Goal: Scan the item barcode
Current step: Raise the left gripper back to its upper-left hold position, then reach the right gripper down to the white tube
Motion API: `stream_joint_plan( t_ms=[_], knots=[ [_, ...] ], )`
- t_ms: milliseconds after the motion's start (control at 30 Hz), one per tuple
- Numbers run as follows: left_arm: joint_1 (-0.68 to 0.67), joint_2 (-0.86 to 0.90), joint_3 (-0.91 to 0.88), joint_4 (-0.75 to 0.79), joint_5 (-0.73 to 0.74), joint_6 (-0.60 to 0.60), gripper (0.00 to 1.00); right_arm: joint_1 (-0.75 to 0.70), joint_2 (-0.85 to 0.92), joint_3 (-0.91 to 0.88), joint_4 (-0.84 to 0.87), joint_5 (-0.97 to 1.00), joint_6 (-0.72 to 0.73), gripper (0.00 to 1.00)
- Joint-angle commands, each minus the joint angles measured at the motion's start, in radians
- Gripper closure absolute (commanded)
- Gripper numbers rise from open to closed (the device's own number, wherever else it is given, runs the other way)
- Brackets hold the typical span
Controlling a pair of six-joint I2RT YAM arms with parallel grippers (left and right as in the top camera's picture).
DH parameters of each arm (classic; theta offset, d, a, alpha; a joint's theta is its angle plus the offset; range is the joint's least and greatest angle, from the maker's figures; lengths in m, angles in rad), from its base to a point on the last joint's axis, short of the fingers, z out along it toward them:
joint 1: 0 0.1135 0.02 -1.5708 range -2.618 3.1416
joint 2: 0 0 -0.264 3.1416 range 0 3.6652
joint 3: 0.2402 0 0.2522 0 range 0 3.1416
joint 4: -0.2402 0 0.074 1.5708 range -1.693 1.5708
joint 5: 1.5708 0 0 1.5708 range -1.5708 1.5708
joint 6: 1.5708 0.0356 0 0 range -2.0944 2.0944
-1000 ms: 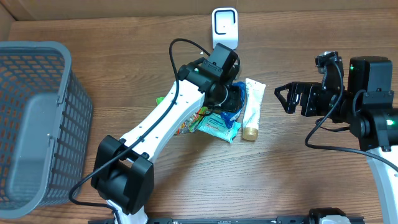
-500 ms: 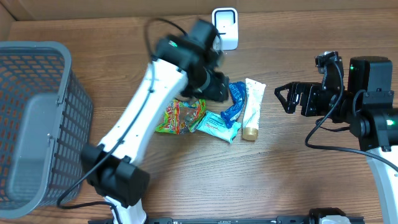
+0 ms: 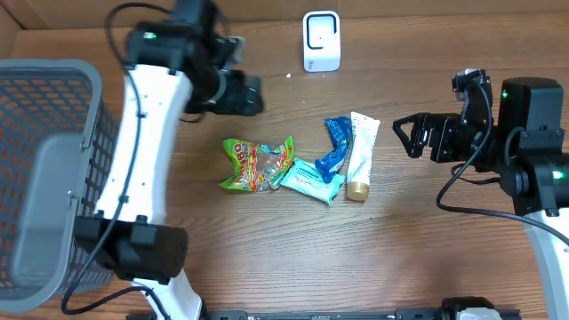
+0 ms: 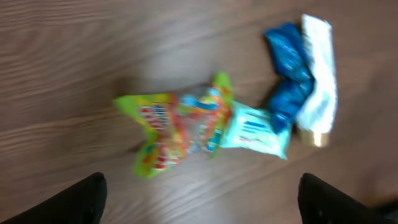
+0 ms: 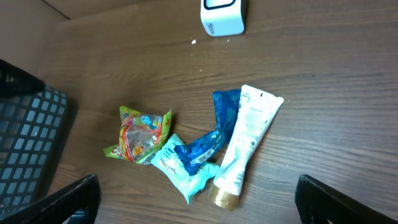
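Several items lie in a pile mid-table: a green and orange snack bag, a teal packet, a crumpled blue packet and a white tube with a gold cap. The white scanner stands at the back edge. My left gripper hovers back-left of the pile, open and empty. Its wrist view is blurred and shows the snack bag and blue packet beyond the open left gripper. My right gripper hangs open to the right of the tube, with the scanner far off.
A large grey mesh basket fills the left side and shows in the right wrist view as the basket. A cardboard wall runs along the back. Bare wood lies in front of the pile.
My left gripper has lifted off the pile, swung to the back left and opened. The items stay on the table. The right arm has not moved.
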Motion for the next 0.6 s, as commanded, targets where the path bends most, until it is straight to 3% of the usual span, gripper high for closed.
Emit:
stream_joint_plan(
  t_ms=[0, 100, 133, 233, 400, 567],
  knots=[
    [0.050, -0.006, 0.018, -0.003, 0.028, 0.030, 0.09, 0.005, 0.005, 0.016, 0.010, -0.024, 0.003, 0.00],
    [0.056, -0.006, 0.018, -0.004, 0.026, 0.030, 0.00, 0.005, 0.040, 0.010, 0.008, -0.023, 0.003, 0.07],
    [0.056, -0.006, 0.018, -0.003, 0.024, 0.030, 0.00, 0.005, 0.059, 0.006, 0.008, -0.023, 0.006, 0.13],
    [0.053, -0.005, 0.018, 0.007, 0.023, 0.031, 0.00, 0.005, 0.133, -0.003, 0.008, -0.015, 0.077, 0.19],
    [0.053, -0.005, 0.018, 0.060, -0.014, 0.031, 0.00, 0.005, 0.296, -0.004, 0.008, -0.015, 0.126, 0.39],
    [0.053, -0.005, 0.018, 0.081, -0.014, 0.031, 0.00, 0.006, 0.448, -0.004, 0.018, -0.016, 0.138, 0.39]
  ],
)
